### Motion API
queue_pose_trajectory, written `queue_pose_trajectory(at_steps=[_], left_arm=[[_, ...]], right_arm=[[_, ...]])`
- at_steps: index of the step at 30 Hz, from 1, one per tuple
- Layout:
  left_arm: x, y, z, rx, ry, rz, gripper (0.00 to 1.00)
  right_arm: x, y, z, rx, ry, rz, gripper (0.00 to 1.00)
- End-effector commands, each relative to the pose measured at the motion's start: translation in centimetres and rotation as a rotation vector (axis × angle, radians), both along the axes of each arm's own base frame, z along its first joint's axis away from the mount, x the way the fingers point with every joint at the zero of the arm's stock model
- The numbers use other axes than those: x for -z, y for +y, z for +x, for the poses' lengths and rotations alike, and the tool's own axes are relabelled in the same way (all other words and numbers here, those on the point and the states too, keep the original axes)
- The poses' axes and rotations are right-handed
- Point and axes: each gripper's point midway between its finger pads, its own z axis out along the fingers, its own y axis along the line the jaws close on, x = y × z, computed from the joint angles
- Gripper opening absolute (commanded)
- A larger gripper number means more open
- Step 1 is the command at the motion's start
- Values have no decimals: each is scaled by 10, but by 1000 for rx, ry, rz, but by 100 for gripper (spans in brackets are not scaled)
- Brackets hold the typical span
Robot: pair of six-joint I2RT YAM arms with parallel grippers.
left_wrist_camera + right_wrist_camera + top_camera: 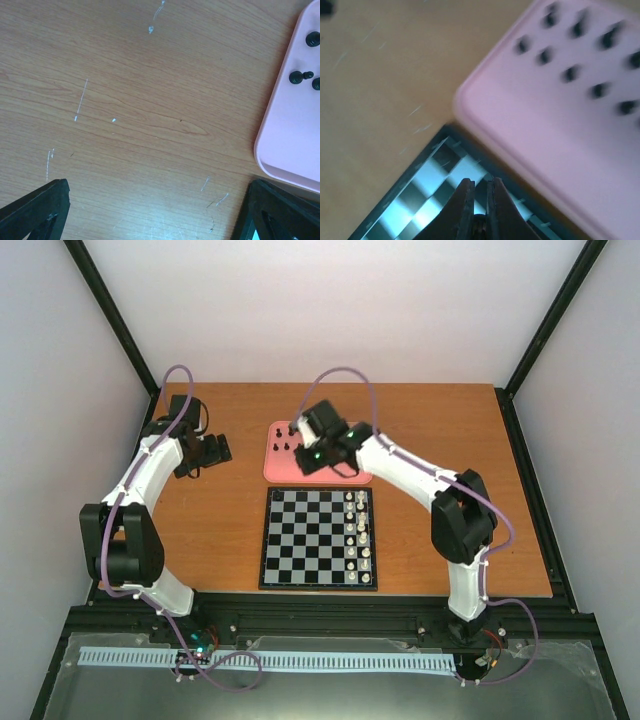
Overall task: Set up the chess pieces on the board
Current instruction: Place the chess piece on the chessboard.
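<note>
Your checkered board (318,538) holds white pieces (357,535) along 3 o'clock. Right gripper (480,181), blurred, is pinched narrow, perhaps on something dark. At 12 o'clock, black chess pieces (570,74) smear across the pink tray (285,468); left gripper (157,190) gapes, half cropped.

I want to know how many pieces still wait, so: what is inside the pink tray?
Several small black chess pieces are in the pink tray, blurred. From above, the right arm covers part of the tray; anything beneath it is hidden.
</note>
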Motion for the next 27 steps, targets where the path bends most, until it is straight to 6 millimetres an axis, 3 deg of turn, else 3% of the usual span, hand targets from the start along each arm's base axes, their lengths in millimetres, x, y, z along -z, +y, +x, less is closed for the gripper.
queue_pose_trajectory(at_steps=[1, 6, 15, 21, 27], left_arm=[[-19, 1, 16, 15, -72, 15, 100], [-19, 1, 16, 15, -83, 18, 100], [-9, 2, 6, 6, -75, 17, 100], [-9, 4, 5, 6, -78, 31, 100], [-9, 3, 9, 11, -76, 26, 100]], right_arm=[[-9, 34, -50, -165, -16, 69, 3], [5, 57, -85, -270, -24, 68, 3], [34, 80, -82, -302, -38, 16, 3], [53, 102, -91, -345, -43, -56, 3], [63, 104, -87, -331, -39, -97, 3]])
